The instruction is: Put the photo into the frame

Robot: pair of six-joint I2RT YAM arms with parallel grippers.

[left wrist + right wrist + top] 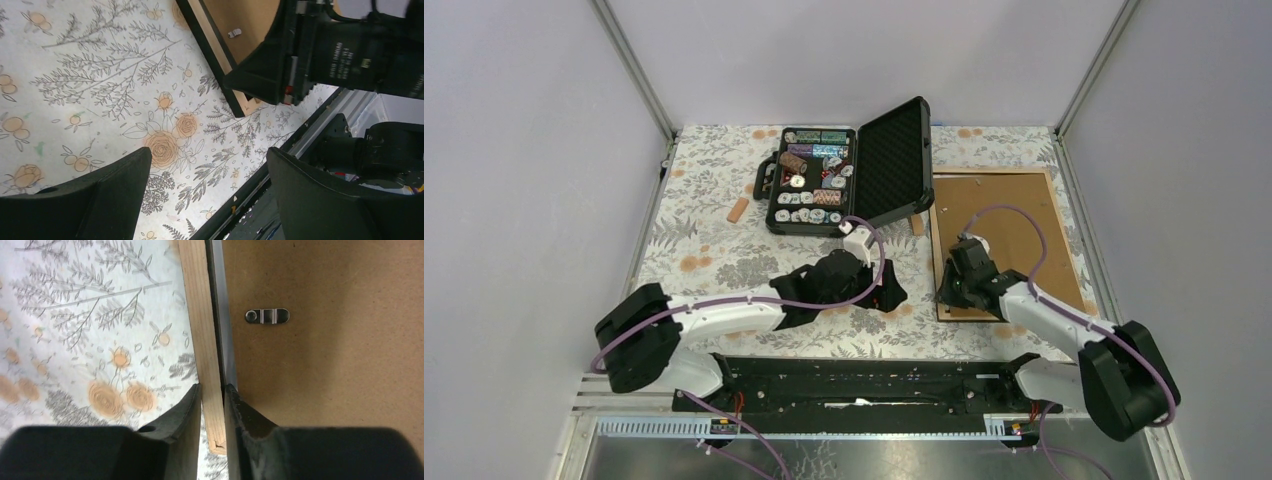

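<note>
The frame (994, 175) lies back side up on the right of the table, with its brown backing board (1014, 220) showing inside a light wood rim. My right gripper (946, 295) is shut on the frame's left rail (200, 315) close to the near corner, one finger outside the wood and one on the board side (212, 387). A metal clip (267, 315) sits on the backing board (325, 365). My left gripper (892, 296) hangs open and holds nothing, over the flowered cloth near the front edge (210, 152), left of the frame's corner (220, 55). The photo is out of view.
An open black case of poker chips (824, 180) stands at the back middle, its lid (894, 160) leaning toward the frame. A small tan block (738, 210) lies left of the case. The black mounting rail (864, 380) runs along the near edge. Walls close in both sides.
</note>
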